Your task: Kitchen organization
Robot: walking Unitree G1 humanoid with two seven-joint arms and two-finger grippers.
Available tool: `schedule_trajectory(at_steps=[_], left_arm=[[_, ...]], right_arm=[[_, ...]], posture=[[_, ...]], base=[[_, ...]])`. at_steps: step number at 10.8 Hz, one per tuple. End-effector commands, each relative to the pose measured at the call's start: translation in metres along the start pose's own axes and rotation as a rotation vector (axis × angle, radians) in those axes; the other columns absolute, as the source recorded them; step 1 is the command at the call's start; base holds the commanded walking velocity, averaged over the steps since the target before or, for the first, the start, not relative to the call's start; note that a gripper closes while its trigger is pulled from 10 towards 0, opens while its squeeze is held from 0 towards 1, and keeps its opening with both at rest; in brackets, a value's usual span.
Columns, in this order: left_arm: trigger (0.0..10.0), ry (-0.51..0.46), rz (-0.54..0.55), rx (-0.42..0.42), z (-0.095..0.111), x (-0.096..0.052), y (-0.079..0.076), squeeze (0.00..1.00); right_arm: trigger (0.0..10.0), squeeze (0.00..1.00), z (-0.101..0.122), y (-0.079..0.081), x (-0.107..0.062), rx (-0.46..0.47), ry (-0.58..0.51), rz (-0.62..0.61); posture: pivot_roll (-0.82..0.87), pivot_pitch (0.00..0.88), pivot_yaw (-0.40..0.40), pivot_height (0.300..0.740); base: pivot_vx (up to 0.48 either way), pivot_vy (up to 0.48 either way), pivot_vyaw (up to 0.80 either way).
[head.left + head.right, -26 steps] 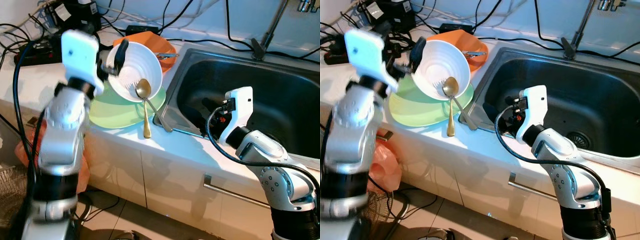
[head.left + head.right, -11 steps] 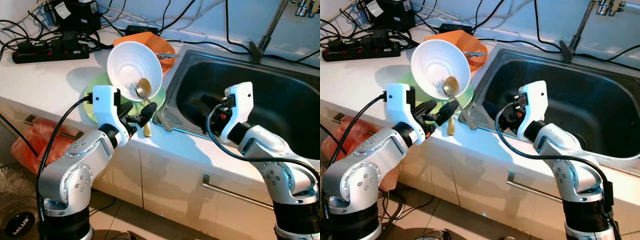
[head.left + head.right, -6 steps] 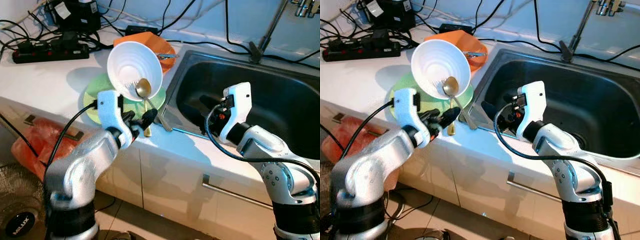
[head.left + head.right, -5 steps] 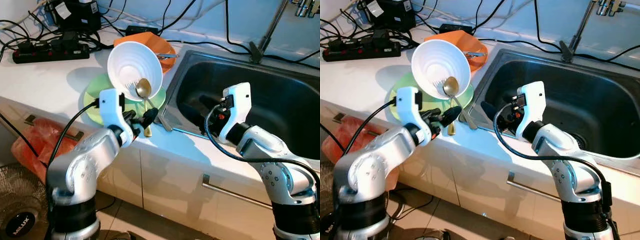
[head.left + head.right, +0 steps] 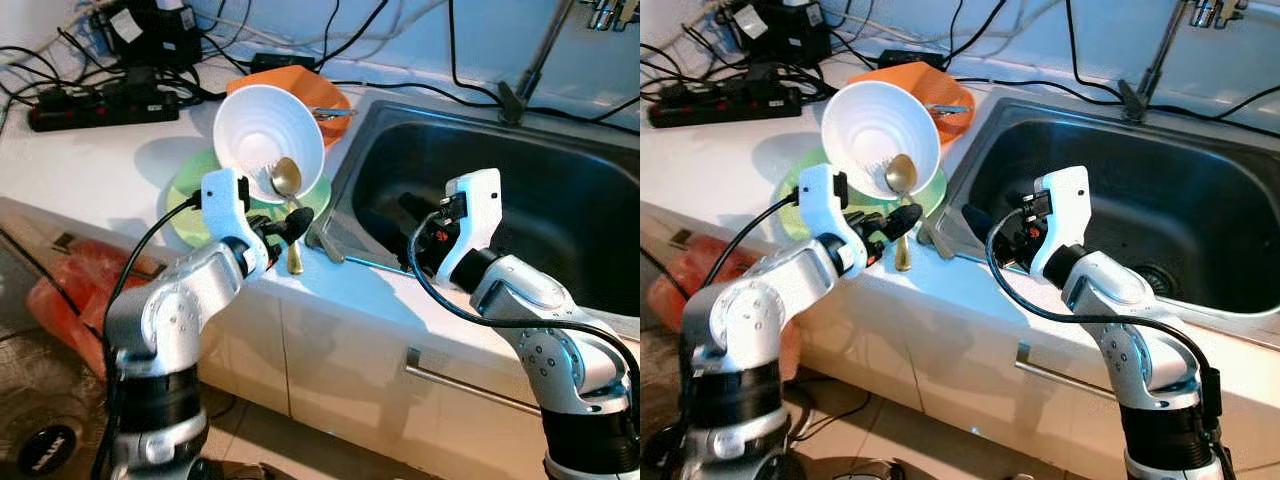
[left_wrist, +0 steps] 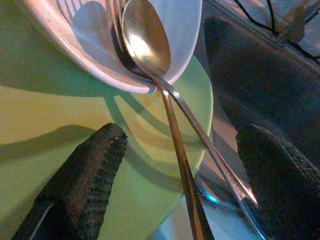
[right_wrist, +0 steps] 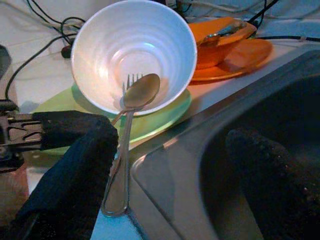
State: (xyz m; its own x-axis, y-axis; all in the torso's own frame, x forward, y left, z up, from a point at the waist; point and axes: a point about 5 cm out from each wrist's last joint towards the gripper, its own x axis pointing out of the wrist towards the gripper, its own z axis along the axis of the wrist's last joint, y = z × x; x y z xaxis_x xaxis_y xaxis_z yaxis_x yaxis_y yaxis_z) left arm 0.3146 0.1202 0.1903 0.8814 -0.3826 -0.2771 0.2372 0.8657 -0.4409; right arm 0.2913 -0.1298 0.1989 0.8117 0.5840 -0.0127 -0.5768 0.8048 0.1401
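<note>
Looking down, head view: my left gripper (image 5: 290, 226), fingers spread, reaches the gold spoon (image 5: 288, 205) leaning from the tilted white bowl (image 5: 262, 135) on the green plate (image 5: 200, 205). At 3 o'clock, my right gripper (image 5: 412, 212), spread, hangs over the steel sink (image 5: 560, 200). Left wrist view adds a fork (image 6: 117, 20), textured finger pads (image 6: 95, 170).

The left gripper (image 5: 898, 224) hovers open beside the spoon (image 5: 900, 200) leaning in the white bowl (image 5: 878, 137).

The left gripper (image 5: 282, 228) swung down from above the white bowl (image 5: 268, 143) and came forward, fingers apart, to the gold spoon (image 5: 290, 209) and fork handles.
</note>
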Motion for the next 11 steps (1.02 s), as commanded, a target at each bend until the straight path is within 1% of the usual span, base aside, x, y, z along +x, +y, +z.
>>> schedule_trajectory(at_steps=[1, 4, 5, 7, 8, 9, 10, 11], left_arm=[[10.0, 0.069, 0.050, -0.030, -0.010, 0.004, 0.010, 0.00], [10.0, 0.113, 0.066, -0.094, -0.010, 0.014, 0.014, 0.00], [10.0, 0.146, 0.079, -0.120, -0.009, 0.018, 0.017, 0.00], [10.0, 0.162, 0.097, -0.123, -0.005, 0.021, 0.021, 0.00], [10.0, 0.158, 0.114, -0.102, -0.001, 0.022, 0.023, 0.00], [10.0, 0.161, 0.125, -0.105, 0.000, 0.025, 0.025, 0.00], [9.0, 0.175, 0.145, -0.069, 0.000, 0.025, 0.027, 0.00], [10.0, 0.202, 0.188, 0.016, -0.001, 0.026, 0.032, 0.00]], right_arm=[[10.0, 0.00, 0.002, 0.003, -0.003, -0.011, -0.012, -0.003], [10.0, 0.00, 0.002, 0.003, -0.004, -0.006, -0.015, -0.011], [10.0, 0.00, 0.001, 0.003, -0.005, -0.004, -0.015, -0.014], [10.0, 0.00, 0.001, 0.003, -0.006, -0.002, -0.014, -0.020], [10.0, 0.00, 0.000, 0.003, -0.006, -0.002, -0.014, -0.021], [10.0, 0.00, 0.000, 0.004, -0.006, 0.000, -0.014, -0.022], [10.0, 0.00, 0.000, 0.003, -0.006, 0.003, -0.014, -0.023], [10.0, 0.00, 0.000, 0.003, -0.006, 0.003, -0.014, -0.025]], posture=[[0.07, 0.078, 0.032, 0.740], [0.07, 0.084, 0.036, 0.740], [0.07, 0.087, 0.040, 0.740], [0.07, 0.089, 0.041, 0.740], [0.07, 0.090, 0.043, 0.740], [0.07, 0.092, 0.045, 0.740], [0.07, 0.092, 0.045, 0.740], [0.07, 0.094, 0.045, 0.740]], base=[[0.000, 0.000, 0.00], [0.000, 0.000, 0.00], [0.000, 0.000, 0.00], [0.000, 0.000, 0.00], [0.000, 0.000, 0.00], [0.000, 0.000, 0.00], [0.000, 0.000, 0.00], [0.000, 0.000, 0.00]])
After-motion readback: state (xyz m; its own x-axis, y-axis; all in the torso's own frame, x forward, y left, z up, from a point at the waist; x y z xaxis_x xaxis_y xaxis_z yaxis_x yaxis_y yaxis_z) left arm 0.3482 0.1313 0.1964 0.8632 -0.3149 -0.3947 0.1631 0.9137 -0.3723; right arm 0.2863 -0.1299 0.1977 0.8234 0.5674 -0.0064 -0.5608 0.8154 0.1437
